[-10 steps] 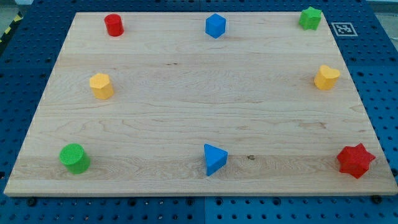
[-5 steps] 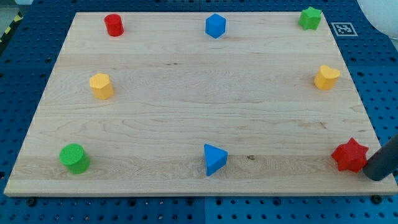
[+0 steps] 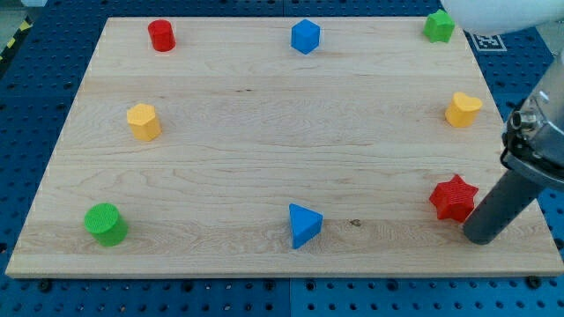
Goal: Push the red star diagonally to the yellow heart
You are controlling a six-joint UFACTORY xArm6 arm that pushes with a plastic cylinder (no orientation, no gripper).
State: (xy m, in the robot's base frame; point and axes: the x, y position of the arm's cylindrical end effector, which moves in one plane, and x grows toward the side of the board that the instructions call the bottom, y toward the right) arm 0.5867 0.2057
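While my tip [image 3: 481, 238] sits just right of the red star [image 3: 453, 197] and slightly nearer, touching or almost, the star lies near-right on the tabletop [image 3: 264, 158]. Yellow heart [image 3: 463, 109] sits farther back, right edge. No pincer here, only the rod.

Setting: robotics lab bench. Evidence: blue perforated base plate [image 3: 35, 79] with a regular grid of mounting holes, carrying a pale wooden surface [image 3: 264, 150]. Black-and-white fiducial marker [image 3: 490, 40] fixed at the view's top right. Yellow-black hazard tape [image 3: 12, 46] at the view's top left. Robot arm housing [image 3: 538, 132] enters from the view's right.
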